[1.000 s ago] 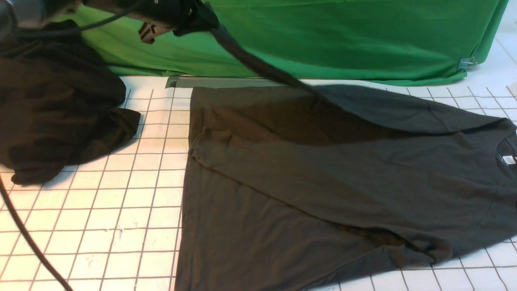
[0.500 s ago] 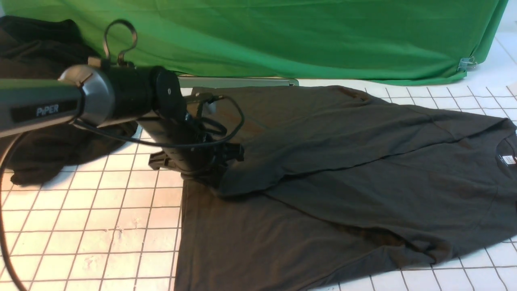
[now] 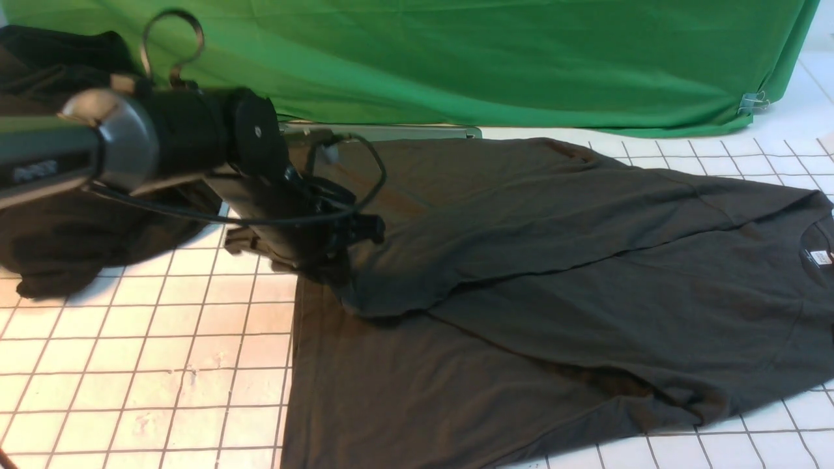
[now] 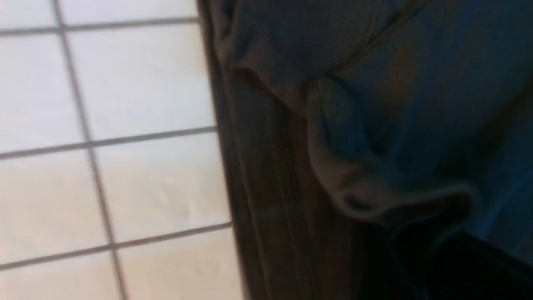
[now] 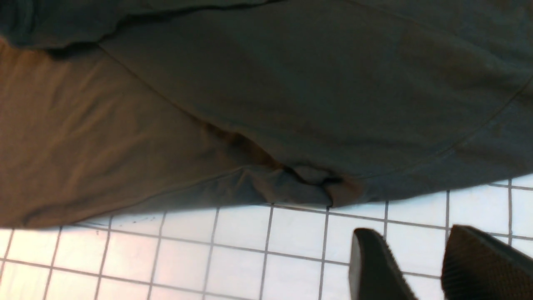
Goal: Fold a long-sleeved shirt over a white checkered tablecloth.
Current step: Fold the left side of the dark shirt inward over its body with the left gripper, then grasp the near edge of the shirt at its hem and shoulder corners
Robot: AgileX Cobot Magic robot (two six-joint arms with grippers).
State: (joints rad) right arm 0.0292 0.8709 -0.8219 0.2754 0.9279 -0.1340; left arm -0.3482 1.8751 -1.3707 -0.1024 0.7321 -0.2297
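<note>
The shirt [image 3: 554, 293] lies spread on the tablecloth [image 3: 163, 365], taking up the middle and right of the front view, with its neck at the right edge and a small label [image 3: 819, 257] showing there. Its hem [image 3: 293, 365] runs down the left side of the garment. The far sleeve [image 3: 521, 221] is folded over the body and points left. The end of the sleeve lies on the shirt just beside the left gripper [image 3: 322, 264].

That gripper points down at the shirt's left edge, and its arm [image 3: 98, 143] reaches in from the left. In the left wrist view the ribbed cuff [image 4: 341, 146] is bunched on the shirt [image 4: 416, 83] close to one dark finger [image 4: 470, 271], next to the tablecloth [image 4: 104, 104]. Whether the jaws are apart or pinching the cuff cannot be told.

The right gripper [image 5: 412, 233] shows only in its own wrist view. It hangs over bare tablecloth [image 5: 208, 250] near the shirt's [image 5: 291, 83] near edge, where the fabric is wrinkled. Its jaws stand apart with only squares visible between them.

A crumpled black garment [image 3: 52, 254] sits on the tablecloth's far left, apart from the shirt. A green cloth [image 3: 521, 58] hangs along the back, with a clip [image 3: 754, 101] at its right end.
</note>
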